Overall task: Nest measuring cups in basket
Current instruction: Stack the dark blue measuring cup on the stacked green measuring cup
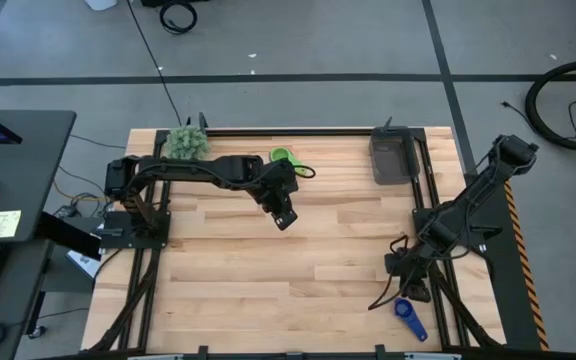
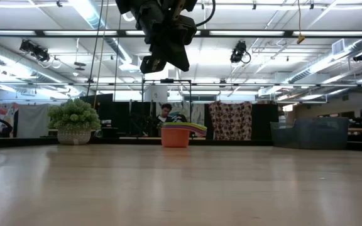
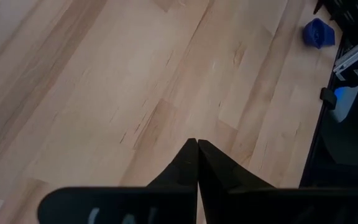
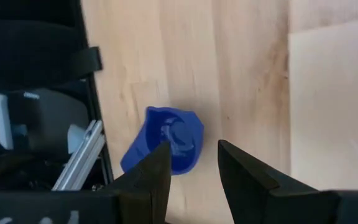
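Observation:
A dark blue measuring cup (image 4: pixel 169 140) lies on the wood table by its near right corner (image 1: pixel 406 310), its short handle toward the metal frame. My right gripper (image 4: pixel 194 149) hovers open just over it, the cup showing beyond its fingertips and partly behind one finger; no touch shows. A nested stack of cups (image 2: pixel 176 134), orange outermost, stands on its base near the far edge (image 1: pixel 282 157). The dark grey basket (image 1: pixel 393 158) stands at the far right. My left gripper (image 1: pixel 284 214) hangs shut above the table's middle (image 3: pixel 197 146), with nothing in it.
A fuzzy green plant ball (image 1: pixel 187 143) in a pot (image 2: pixel 74 135) stands at the far left. Black frame rails (image 1: pixel 430 230) run along the table's left and right sides, one right beside the blue cup. Bare wood (image 1: pixel 288 280) spreads between the arms.

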Robot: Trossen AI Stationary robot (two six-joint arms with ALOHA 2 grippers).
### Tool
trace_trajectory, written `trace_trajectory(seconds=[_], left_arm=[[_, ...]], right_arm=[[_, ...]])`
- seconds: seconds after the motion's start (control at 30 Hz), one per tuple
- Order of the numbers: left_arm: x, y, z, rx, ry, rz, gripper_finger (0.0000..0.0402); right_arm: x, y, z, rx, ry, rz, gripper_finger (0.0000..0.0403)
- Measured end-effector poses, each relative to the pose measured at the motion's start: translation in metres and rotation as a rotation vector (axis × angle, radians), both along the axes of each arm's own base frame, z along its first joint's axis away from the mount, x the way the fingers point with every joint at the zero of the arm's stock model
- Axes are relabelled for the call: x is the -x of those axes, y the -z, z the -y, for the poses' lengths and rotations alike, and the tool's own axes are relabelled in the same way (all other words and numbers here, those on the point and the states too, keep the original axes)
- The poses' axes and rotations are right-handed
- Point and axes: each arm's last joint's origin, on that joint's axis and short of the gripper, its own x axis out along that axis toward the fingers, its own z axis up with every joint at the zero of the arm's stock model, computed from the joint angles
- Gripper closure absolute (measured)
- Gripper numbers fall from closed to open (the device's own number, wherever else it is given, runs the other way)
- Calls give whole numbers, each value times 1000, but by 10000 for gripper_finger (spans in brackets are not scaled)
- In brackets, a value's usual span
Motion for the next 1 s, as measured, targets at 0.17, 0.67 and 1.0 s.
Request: trace_trajectory(seconds=[0.17,0.67,1.0], left_arm=[[0,0,0,0,-1,0,397],[0,0,0,1,-1,0,397],[0,0,0,1,-1,0,397]], right_arm=[[5,5,-1,8,22,-26,266],[13,13,-6,14,35,16,266],[4,33,-17,50,21,-17,266]])
